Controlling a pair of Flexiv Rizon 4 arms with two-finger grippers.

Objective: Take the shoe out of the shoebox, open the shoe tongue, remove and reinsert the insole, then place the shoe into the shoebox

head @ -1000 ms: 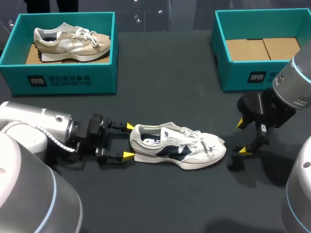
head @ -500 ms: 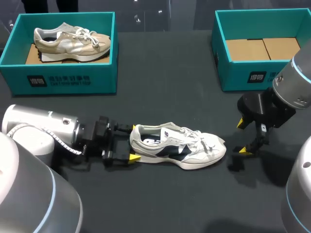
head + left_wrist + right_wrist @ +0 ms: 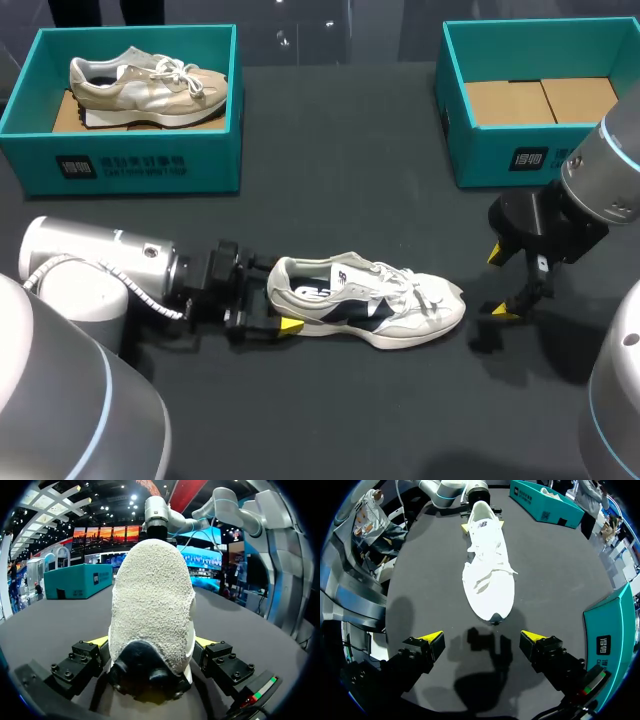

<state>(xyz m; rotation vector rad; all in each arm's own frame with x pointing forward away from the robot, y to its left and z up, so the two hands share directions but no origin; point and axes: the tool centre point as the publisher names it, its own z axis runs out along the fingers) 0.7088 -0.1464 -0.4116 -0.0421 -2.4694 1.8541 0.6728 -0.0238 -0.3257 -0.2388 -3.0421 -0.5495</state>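
A white sneaker with dark side panels (image 3: 370,305) lies on the dark table, its toe pointing right. My left gripper (image 3: 279,296) stands open around the heel; one yellow fingertip (image 3: 291,323) shows at the sole's near side and the other is hidden behind the heel. In the left wrist view the textured heel (image 3: 152,605) fills the space between the open fingers (image 3: 100,641). My right gripper (image 3: 502,283) hangs open just right of the toe, apart from it. Seen from the right wrist, the sneaker (image 3: 487,565) lies ahead of that gripper (image 3: 482,639), toe nearest.
A teal shoebox (image 3: 120,165) at the back left holds a beige sneaker (image 3: 150,85). A second teal shoebox (image 3: 500,150) at the back right shows only its cardboard bottom.
My left gripper has slid right along the table, from just short of the heel to straddling it. The sneaker and the right arm have kept still.
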